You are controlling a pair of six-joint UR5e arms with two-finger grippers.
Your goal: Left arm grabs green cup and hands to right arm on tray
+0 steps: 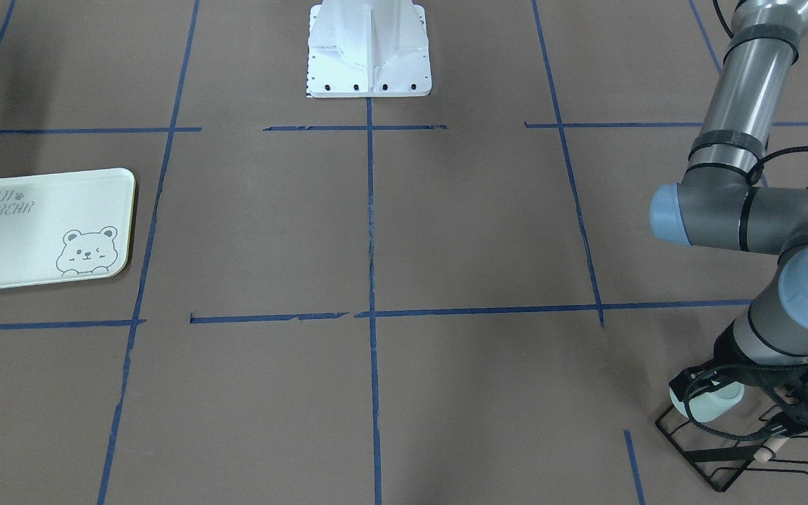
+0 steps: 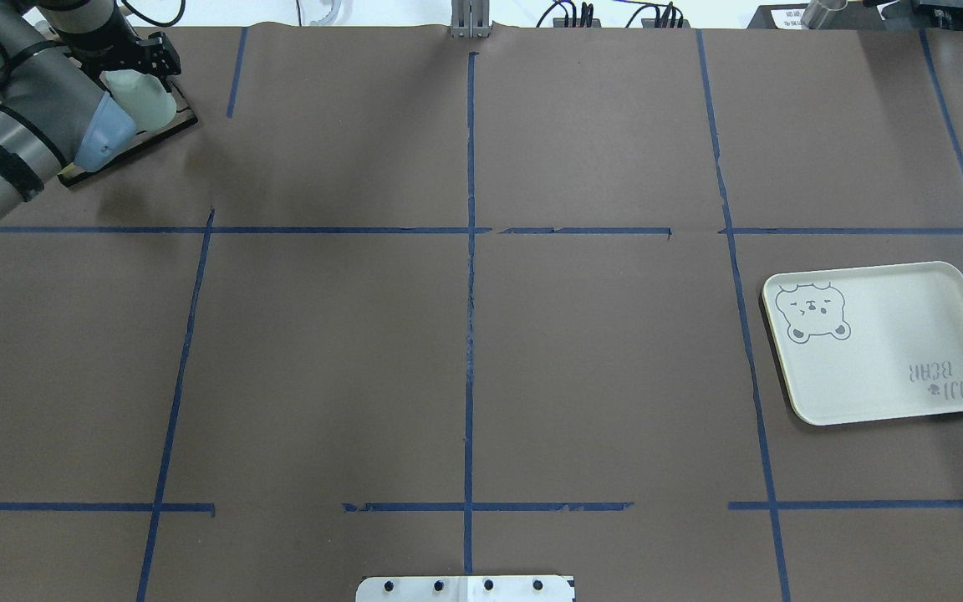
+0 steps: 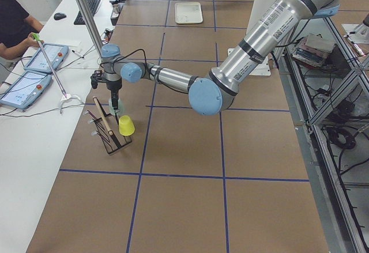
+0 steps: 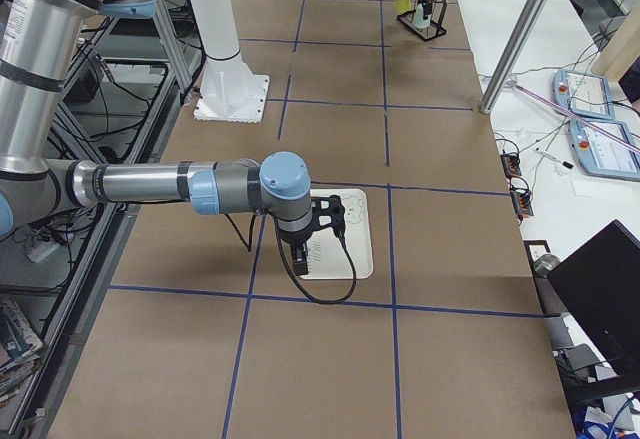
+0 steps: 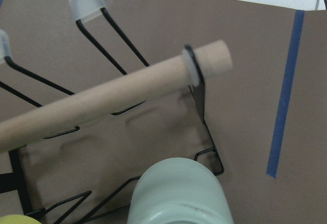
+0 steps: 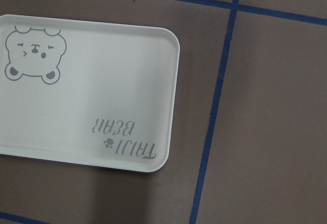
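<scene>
The green cup [image 1: 718,405] sits upside down on a black wire rack [image 1: 719,459] at the table's far corner on my left. It also shows in the overhead view [image 2: 145,100] and fills the bottom of the left wrist view [image 5: 179,196]. My left gripper [image 1: 707,398] is down at the cup, and I cannot tell whether its fingers are closed on it. The tray [image 1: 18,238] lies bare on my right side [image 2: 899,351]. My right gripper [image 4: 305,257] hovers over the tray [image 6: 102,96]; it shows only in the right side view, so I cannot tell its state.
A yellow cup [image 3: 126,126] hangs on the same rack beside the green one. A wooden dowel [image 5: 102,101] runs along the rack. The white robot base [image 1: 369,49] stands at the table's middle edge. A side table with tablets [image 3: 34,74] and an operator lies beyond the rack.
</scene>
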